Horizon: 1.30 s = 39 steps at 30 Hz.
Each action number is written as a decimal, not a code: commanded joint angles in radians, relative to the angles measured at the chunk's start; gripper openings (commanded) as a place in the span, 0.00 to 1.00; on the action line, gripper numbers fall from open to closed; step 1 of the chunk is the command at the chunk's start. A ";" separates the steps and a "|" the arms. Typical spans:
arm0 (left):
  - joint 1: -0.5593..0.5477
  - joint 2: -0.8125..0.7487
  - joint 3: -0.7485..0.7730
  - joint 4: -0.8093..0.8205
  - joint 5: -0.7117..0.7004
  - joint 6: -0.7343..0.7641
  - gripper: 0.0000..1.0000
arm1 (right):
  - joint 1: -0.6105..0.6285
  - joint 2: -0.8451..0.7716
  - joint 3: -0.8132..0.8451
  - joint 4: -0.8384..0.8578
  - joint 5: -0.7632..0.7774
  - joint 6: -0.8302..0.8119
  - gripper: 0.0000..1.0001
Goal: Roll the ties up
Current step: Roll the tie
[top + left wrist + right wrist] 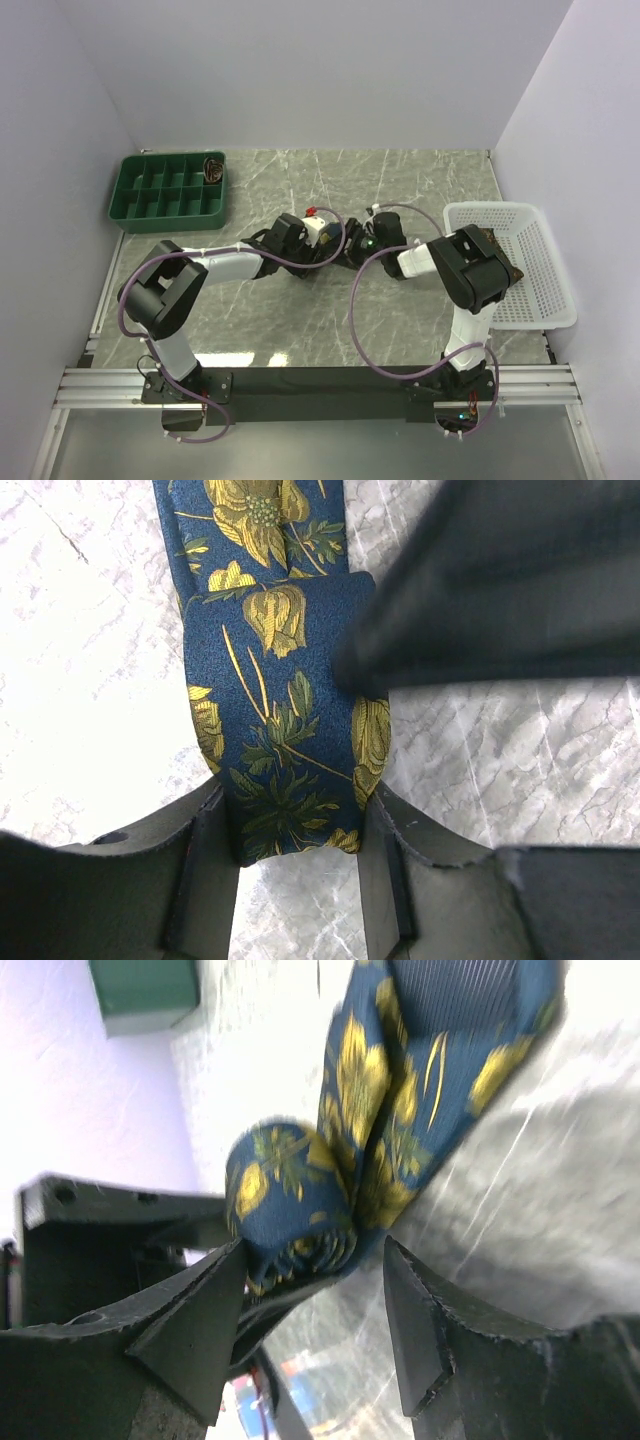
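Though lost in the overhead view, shows plainly at the wrists: navy tie (270,680) clamped in left tool (295,810), its rolled end (290,1200) inside the parted right tool (315,1260).

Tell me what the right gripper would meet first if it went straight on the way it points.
The rolled end of the dark navy fabric necktie with yellow floral print, lying just ahead between the right gripper's open fingers, though depth is unclear.

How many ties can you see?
3. A navy tie in the left end effector, a rolled one in the green tray, a brown one in the basket. The right arm may hide more.
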 commanded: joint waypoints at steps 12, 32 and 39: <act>0.002 0.027 0.045 -0.048 0.041 -0.005 0.41 | -0.034 0.055 0.174 -0.114 -0.075 -0.127 0.60; 0.018 -0.003 0.006 0.008 0.011 -0.104 0.58 | -0.026 0.184 0.092 -0.011 -0.085 -0.179 0.00; 0.066 -0.113 -0.034 0.082 0.016 -0.300 0.90 | -0.022 0.164 0.082 -0.031 -0.049 -0.209 0.00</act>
